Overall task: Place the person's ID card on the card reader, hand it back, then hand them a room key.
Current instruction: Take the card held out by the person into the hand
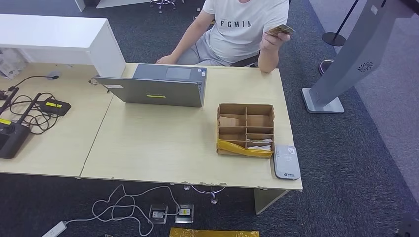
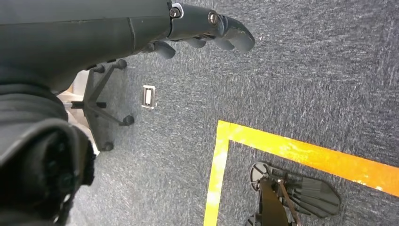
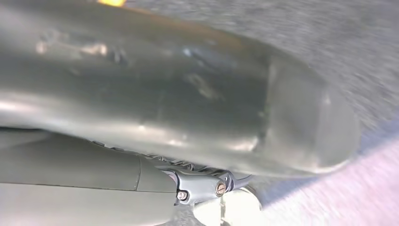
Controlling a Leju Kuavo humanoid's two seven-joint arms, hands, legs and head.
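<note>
A person in a white T-shirt sits behind the desk and holds up the ID card (image 1: 279,30) in a raised hand. The grey card reader (image 1: 286,161) lies flat at the desk's front right corner. Beside it stands a cardboard organiser box (image 1: 245,129) with pale cards (image 1: 260,144) in a front compartment. My left hand (image 2: 207,29) hangs over the carpet, fingers stretched out, holding nothing. In the right wrist view my right hand (image 3: 263,117) is close and blurred, thumb straight, with nothing visible in it.
An open grey laptop (image 1: 158,85) sits at the desk's far middle. A second desk on the left carries a black device (image 1: 11,138) and cables. A grey kiosk stand (image 1: 346,59) rises at the right. Power cables and floor sockets (image 1: 170,213) lie under the desk.
</note>
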